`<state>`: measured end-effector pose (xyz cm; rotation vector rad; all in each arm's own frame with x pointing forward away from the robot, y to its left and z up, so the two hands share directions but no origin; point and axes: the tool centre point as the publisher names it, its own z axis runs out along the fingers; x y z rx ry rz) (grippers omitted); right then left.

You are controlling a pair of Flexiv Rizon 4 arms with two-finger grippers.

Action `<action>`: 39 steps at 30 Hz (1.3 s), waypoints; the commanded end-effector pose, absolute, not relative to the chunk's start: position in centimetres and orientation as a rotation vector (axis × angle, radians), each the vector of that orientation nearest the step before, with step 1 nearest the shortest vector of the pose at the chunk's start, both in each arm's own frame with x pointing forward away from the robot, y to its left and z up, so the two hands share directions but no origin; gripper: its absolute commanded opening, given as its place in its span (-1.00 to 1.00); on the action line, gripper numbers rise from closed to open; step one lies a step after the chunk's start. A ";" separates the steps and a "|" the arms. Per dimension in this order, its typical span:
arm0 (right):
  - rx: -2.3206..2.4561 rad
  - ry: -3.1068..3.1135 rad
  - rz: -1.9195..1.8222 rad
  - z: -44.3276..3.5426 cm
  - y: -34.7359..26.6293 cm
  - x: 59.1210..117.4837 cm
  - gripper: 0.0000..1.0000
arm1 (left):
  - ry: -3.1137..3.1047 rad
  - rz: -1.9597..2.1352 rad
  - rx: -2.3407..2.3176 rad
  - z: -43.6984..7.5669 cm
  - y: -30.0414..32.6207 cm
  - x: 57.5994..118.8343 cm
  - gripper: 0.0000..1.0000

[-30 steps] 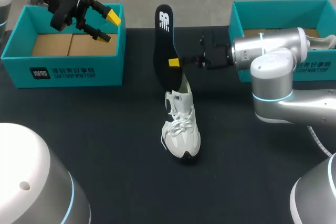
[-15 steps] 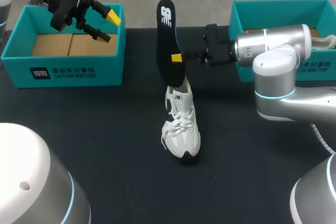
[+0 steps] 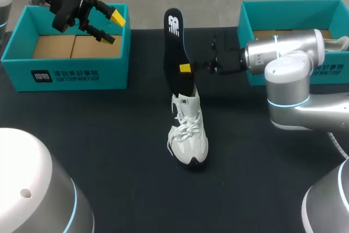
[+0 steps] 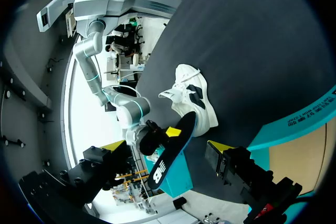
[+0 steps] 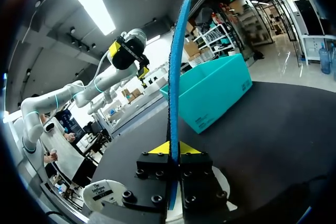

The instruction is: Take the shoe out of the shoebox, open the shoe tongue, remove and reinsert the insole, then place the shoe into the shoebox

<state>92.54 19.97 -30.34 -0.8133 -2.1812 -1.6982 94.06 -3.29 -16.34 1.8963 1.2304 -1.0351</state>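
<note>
A white sneaker [image 3: 188,133] stands on the black table, toe toward the camera; it also shows in the left wrist view [image 4: 193,100]. A black insole [image 3: 178,53] stands nearly upright with its lower end in the shoe's opening. My right gripper [image 3: 185,68] is shut on the insole's edge about halfway up. In the right wrist view the insole [image 5: 175,82] rises edge-on from between the shut yellow tips [image 5: 172,148]. My left gripper [image 3: 112,27] hangs open over the left teal shoebox [image 3: 71,72], holding nothing; its fingers [image 4: 220,150] stand wide apart.
A second teal shoebox [image 3: 289,12] sits at the back right, behind my right arm, with another white shoe [image 3: 335,42] partly visible inside. The left box shows a bare cardboard floor. Dark table surface lies open in front of the sneaker.
My right gripper has shifted slightly right and down with the insole, which now stands a bit more upright over the shoe. The left arm has stayed still.
</note>
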 end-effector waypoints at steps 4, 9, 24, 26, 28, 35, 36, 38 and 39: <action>-0.826 -2.181 -1.735 -29.4 19.6 92.7 -1.00 | 1.230 -1.034 1.900 -16.3 -3.2 94.1 1.00; -0.817 -2.197 -1.761 -28.5 19.1 93.2 -1.00 | 1.230 -1.034 1.900 -16.3 -3.2 94.1 1.00; -0.774 -2.196 -1.744 -30.2 18.7 92.4 -1.00 | 1.230 -1.034 1.900 -16.3 -3.2 94.1 1.00; -0.775 -2.192 -1.741 -30.5 18.7 92.2 -1.00 | 1.230 -1.034 1.900 -16.3 -3.2 94.1 1.00; -0.774 -2.188 -1.741 -30.8 18.8 91.8 -1.00 | 1.230 -1.034 1.900 -16.3 -3.2 94.1 1.00; -0.725 -2.206 -1.756 -31.9 18.9 91.0 -1.00 | 1.230 -1.034 1.900 -16.3 -3.2 94.1 1.00; -0.725 -2.204 -1.758 -32.0 18.9 91.0 -1.00 | 1.230 -1.034 1.900 -16.3 -3.2 94.1 1.00; -0.726 -2.202 -1.762 -32.3 18.9 90.8 -1.00 | 1.230 -1.034 1.900 -16.3 -3.2 94.1 1.00; -0.726 -2.200 -1.764 -32.4 18.9 90.7 -1.00 | 1.230 -1.034 1.900 -16.3 -3.2 94.1 1.00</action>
